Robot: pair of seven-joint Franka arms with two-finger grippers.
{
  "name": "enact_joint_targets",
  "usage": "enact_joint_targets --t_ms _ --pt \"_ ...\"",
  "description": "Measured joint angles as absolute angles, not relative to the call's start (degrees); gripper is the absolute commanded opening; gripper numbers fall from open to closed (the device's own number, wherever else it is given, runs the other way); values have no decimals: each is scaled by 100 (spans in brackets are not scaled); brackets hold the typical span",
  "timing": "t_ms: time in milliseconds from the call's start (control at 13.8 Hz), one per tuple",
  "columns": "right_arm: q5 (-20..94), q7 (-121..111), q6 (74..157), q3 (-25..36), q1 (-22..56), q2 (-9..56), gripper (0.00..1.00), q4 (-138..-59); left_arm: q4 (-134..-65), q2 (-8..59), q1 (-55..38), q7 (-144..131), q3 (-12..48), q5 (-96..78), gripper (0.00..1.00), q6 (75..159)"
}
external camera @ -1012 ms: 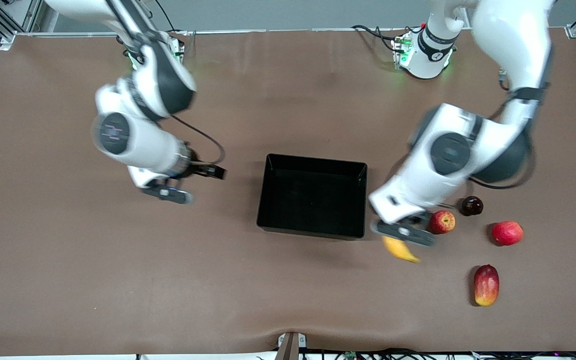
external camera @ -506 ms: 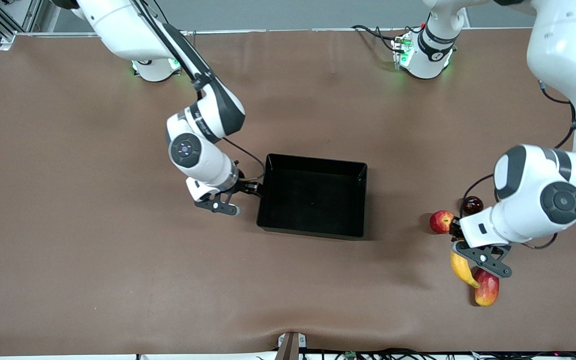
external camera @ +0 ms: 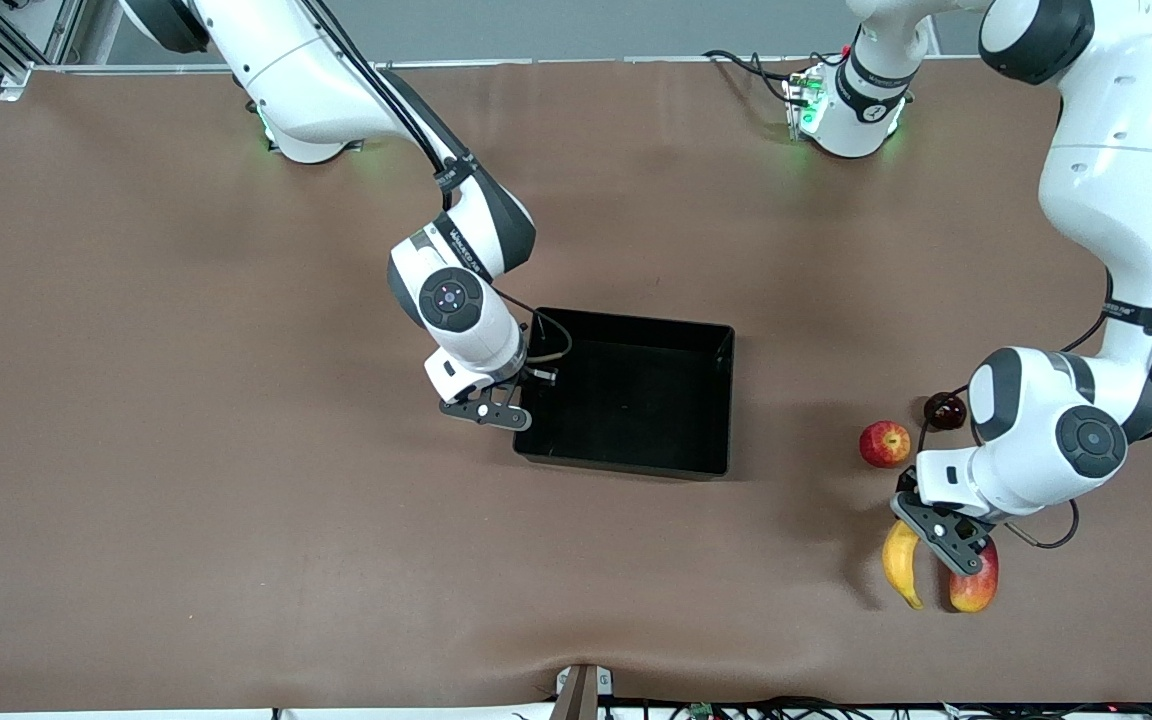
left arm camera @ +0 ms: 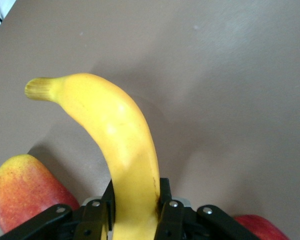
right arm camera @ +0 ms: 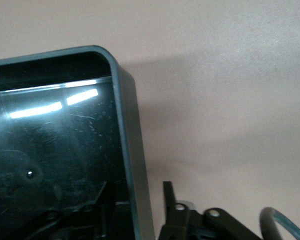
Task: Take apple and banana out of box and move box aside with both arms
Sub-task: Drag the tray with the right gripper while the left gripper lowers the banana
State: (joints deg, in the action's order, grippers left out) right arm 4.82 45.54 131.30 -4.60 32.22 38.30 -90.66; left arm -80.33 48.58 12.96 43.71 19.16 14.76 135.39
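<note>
The yellow banana is gripped by its upper end in my left gripper, low over the table beside the mango. In the left wrist view the banana runs between both fingers, which press on it. The small red apple lies on the table farther from the front camera than the banana. The black box sits mid-table. My right gripper is open astride the box wall at the right arm's end. In the right wrist view the wall stands between the fingers with gaps on both sides.
A dark plum lies beside the apple toward the left arm's end. The mango shows beside the banana in the left wrist view, with another red fruit at the frame's edge. Brown table surrounds the box.
My left gripper carried the banana from beside the box toward the left arm's end, down next to the mango. My right gripper moved across to the box wall and now straddles it.
</note>
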Motion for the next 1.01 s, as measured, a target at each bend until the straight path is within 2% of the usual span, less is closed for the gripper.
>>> enact_joint_targets --t_ms 289,434,723,1012 --pt "481 4551 13065 -436 3221 3828 0 -9010 -8089 5084 1431 4335 1910 1476 0 13667" --pt "481 4558 12783 -400 3209 3823 0 -8915 -8197 5084 1431 4104 1915 1476 0 13668" --pt "481 4509 11680 -330 3008 3676 0 -8433 -8321 5044 1432 3986 1919 1497 0 13682" --pt "491 3932 10390 -290 2205 2985 0 -8287 -8496 4943 1511 3964 1919 1519 0 13682"
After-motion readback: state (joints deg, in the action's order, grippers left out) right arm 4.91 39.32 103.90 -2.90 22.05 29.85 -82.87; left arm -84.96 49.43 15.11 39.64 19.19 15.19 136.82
